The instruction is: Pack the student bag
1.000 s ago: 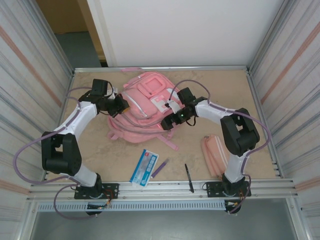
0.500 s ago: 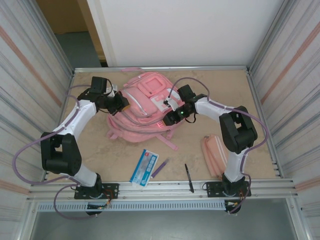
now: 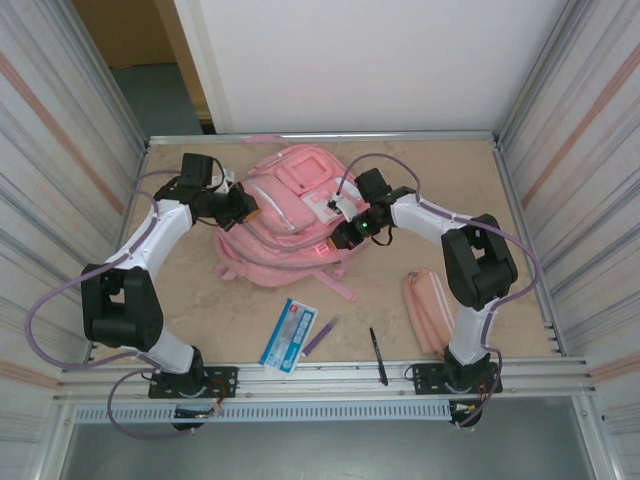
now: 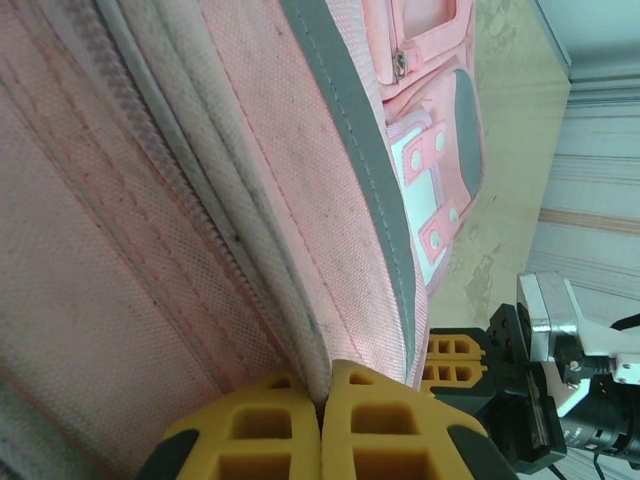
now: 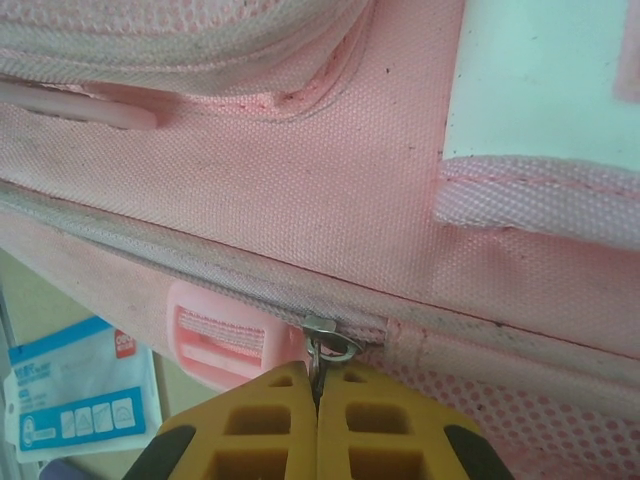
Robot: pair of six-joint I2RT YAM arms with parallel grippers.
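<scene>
- While the student bag (image 3: 290, 215) lay flat on the desk (image 3: 200, 300), both pincers gripped it.
- The left pincer (image 4: 322, 395) was clamped on a fabric seam at the bag's left edge.
- The right pincer (image 5: 316, 385) pinched the metal zip pull (image 5: 325, 340) on the bag's right side.
- The blue packet (image 3: 289, 335), pen (image 3: 377, 355) and pencil case (image 3: 430, 310) lay on the near side of the bag.

You are looking into a robot lab cell: ribbed panels (image 3: 60, 150) are walling in the desk (image 3: 440, 190), aluminium rails (image 3: 320, 378) are edging it.
</scene>
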